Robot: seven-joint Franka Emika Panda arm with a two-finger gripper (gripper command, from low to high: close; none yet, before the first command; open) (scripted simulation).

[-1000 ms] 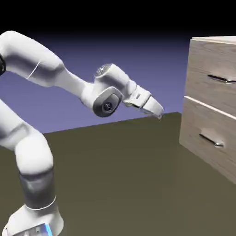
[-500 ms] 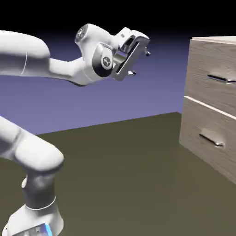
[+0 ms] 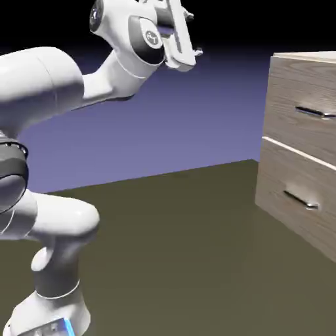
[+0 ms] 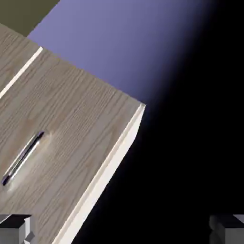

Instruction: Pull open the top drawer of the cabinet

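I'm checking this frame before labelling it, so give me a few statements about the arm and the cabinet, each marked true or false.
1. The gripper is closed on the top drawer's handle. False: its jaws stand open, high in the exterior view and well apart from the cabinet.
2. The top drawer sits flush with the cabinet front. True.
3. The cabinet has two stacked drawers, each with a silver bar handle. True: the lower drawer has one too.
4. The hand view shows no handle at all. False: the top drawer's handle shows at its left, on tilted wood grain.
5. Something lies on the table beside the cabinet. False: nothing shows there.
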